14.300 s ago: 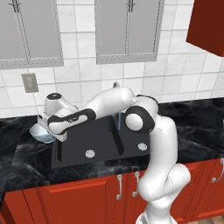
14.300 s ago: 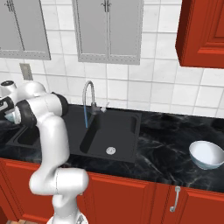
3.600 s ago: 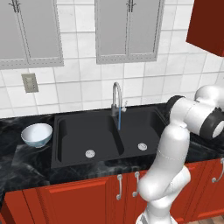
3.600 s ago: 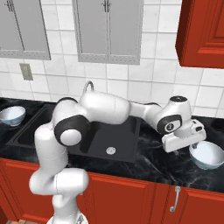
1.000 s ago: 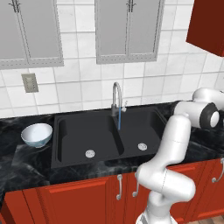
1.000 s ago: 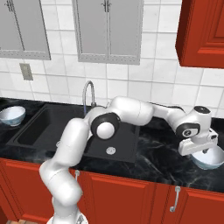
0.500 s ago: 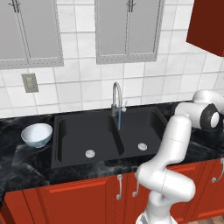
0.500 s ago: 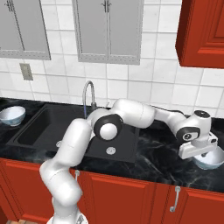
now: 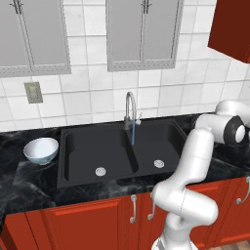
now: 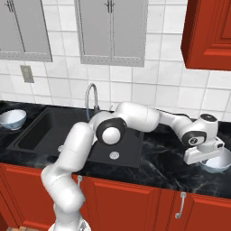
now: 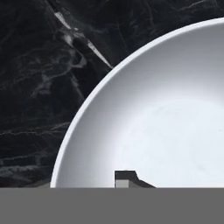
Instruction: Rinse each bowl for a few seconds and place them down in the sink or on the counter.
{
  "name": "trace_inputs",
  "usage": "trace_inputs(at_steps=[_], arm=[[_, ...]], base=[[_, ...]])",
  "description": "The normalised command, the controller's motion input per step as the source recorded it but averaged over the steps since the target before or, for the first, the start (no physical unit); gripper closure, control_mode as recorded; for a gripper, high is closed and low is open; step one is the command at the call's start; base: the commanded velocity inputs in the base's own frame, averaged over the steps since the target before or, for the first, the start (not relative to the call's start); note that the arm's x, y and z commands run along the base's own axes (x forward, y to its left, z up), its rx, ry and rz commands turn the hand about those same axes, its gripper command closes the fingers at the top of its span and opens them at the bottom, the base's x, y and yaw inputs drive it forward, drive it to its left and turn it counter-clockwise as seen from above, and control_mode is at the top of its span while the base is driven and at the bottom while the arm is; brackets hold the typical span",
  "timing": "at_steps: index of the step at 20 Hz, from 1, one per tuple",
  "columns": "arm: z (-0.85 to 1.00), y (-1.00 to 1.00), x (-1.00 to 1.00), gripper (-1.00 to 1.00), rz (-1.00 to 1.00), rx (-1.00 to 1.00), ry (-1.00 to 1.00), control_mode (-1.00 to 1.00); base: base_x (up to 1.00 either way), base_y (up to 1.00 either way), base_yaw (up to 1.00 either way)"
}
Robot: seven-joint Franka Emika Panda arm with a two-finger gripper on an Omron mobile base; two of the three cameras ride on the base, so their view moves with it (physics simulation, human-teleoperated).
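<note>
right base view: hand (image 10: 204,155) low over bowl (image 10: 217,160) on tabletop (image 10: 158,164), well right of sink (image 10: 67,131), placed to straddle rim. fingers (image 11: 124,178) inside bowl; whether clamped cannot tell. second bowl (image 9: 41,150) just left of sink.

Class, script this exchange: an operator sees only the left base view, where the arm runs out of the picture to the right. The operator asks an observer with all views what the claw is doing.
Operator: Where does the arm end?
Observer: In the right base view, the claw is down at a second white bowl.
Operator: Where does that bowl stand?
Observer: On the counter, to the right of the sink.
Operator: Is it gripped?
Observer: I cannot tell; the hand view shows one dark fingertip inside the rim.
</note>
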Motion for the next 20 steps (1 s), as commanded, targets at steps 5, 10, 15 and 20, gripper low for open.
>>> trace_inputs(at_steps=[5, 10, 15, 20], arm=[[0.18, 0.3, -0.16, 1.0, 0.01, -0.08, 0.0, -1.0], [0.54, 0.47, -0.44, 1.0, 0.11, -0.17, -0.04, -1.0], [0.36, 0.67, -0.45, 1.0, 0.16, -0.18, -0.01, -1.0], [0.45, 0.57, -0.31, 1.0, 0.19, -0.05, 0.08, -1.0]], base=[[0.0, 0.0, 0.0], [0.0, 0.0, 0.0], [0.0, 0.0, 0.0], [0.0, 0.0, 0.0]])
